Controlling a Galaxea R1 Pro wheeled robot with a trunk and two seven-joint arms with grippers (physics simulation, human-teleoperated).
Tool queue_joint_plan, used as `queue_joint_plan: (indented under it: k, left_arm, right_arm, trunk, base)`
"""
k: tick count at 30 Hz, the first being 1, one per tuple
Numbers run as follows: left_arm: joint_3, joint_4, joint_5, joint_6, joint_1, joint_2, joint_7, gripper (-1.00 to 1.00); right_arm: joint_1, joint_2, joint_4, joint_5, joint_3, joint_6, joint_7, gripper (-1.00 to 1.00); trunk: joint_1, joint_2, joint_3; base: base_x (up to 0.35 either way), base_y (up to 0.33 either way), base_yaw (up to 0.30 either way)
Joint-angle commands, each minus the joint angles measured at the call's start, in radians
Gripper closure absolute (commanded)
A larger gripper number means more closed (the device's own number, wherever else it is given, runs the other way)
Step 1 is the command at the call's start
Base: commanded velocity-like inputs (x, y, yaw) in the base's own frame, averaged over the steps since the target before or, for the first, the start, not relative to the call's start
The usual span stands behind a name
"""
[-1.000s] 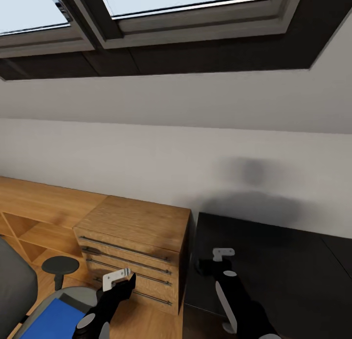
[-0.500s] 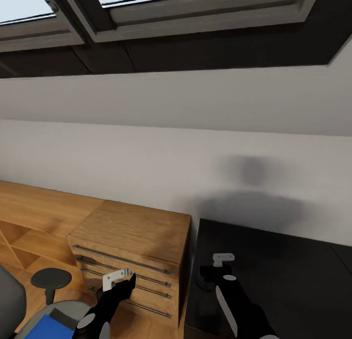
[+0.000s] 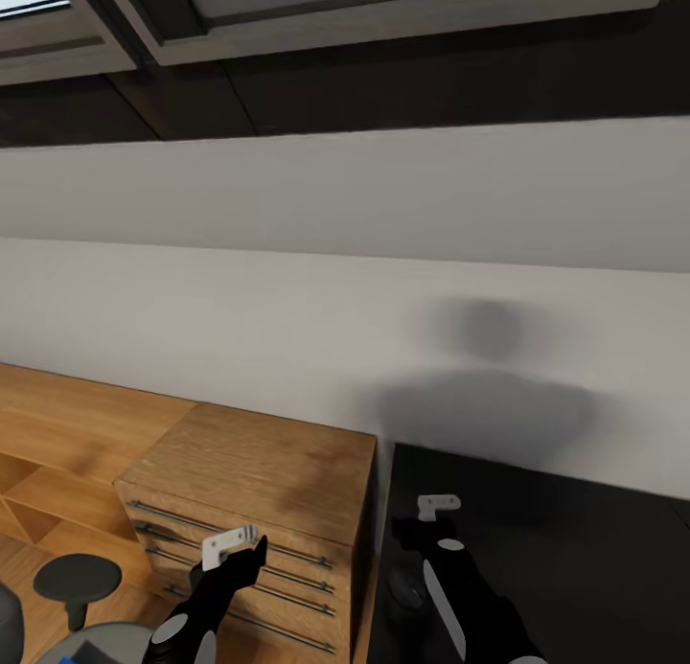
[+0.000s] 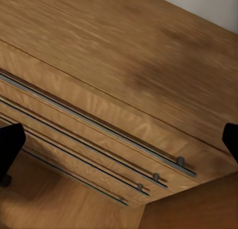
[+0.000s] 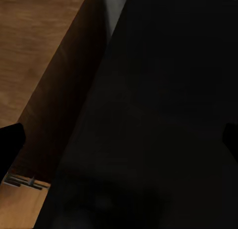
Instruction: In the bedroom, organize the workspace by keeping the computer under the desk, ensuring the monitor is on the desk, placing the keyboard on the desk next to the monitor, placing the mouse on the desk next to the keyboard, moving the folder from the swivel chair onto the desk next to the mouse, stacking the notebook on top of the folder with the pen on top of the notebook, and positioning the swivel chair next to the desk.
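Note:
The black glossy desk (image 3: 575, 559) fills the lower right of the head view, and its dark top (image 5: 163, 90) spreads under the right wrist camera. My right gripper (image 3: 424, 520) hangs open over the desk's near left corner, holding nothing. My left gripper (image 3: 240, 549) is open and empty in front of the wooden chest's drawers. At the lower left the swivel chair (image 3: 96, 640) shows its grey seat and a black armrest (image 3: 77, 580). A sliver of the blue folder (image 3: 65, 660) peeks out at the frame's bottom edge. A dim rounded shape (image 3: 407, 587) lies on the desk; I cannot tell what it is.
A light wooden chest (image 3: 259, 463) with long bar handles (image 4: 99, 127) stands against the desk's left side. Low wooden shelving (image 3: 57, 434) runs left along the white wall. Dark-framed skylights (image 3: 287, 12) slope overhead.
The whole head view has shifted, so the camera moved toward the wall: the skylights slid up, and the chair and folder slid out at the lower left. Both grippers stay open.

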Motion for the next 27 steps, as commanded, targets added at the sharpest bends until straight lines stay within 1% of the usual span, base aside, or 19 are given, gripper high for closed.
queue_joint_plan:
  k: [1,6,9,16,27]
  left_arm:
    - [0.000,-0.002,0.011,0.005,-0.001,-0.001,0.004,-1.00]
    - [0.000,-0.005,0.012,0.005,-0.001,-0.001,0.004,-1.00]
    - [0.000,-0.007,0.013,0.005,-0.001,-0.001,0.005,-1.00]
    - [-0.001,-0.010,0.014,0.004,-0.001,-0.002,0.006,-1.00]
    - [-0.001,-0.010,0.014,0.004,-0.001,-0.003,0.007,-1.00]
  right_arm:
    - [-0.001,-0.001,-0.001,0.002,0.003,0.002,-0.005,-1.00]
    - [-0.001,-0.001,0.004,0.002,0.004,-0.006,0.014,-1.00]
    - [-0.001,-0.002,0.023,0.003,0.002,-0.007,0.052,-1.00]
    - [-0.001,-0.005,0.059,0.006,-0.001,0.001,0.109,-1.00]
    - [-0.002,-0.005,0.068,0.005,-0.002,0.014,0.118,-1.00]
  trunk:
    - [0.001,-0.002,-0.002]
    - [0.001,-0.002,-0.002]
    - [0.001,-0.002,-0.002]
    - [0.027,-0.051,-0.024]
    - [0.070,-0.128,-0.058]
  base:
    - [0.050,0.000,0.000]
    - [0.018,0.000,0.000]
    - [0.005,0.000,0.000]
    - [0.001,0.000,0.000]
    - [0.000,0.000,0.000]
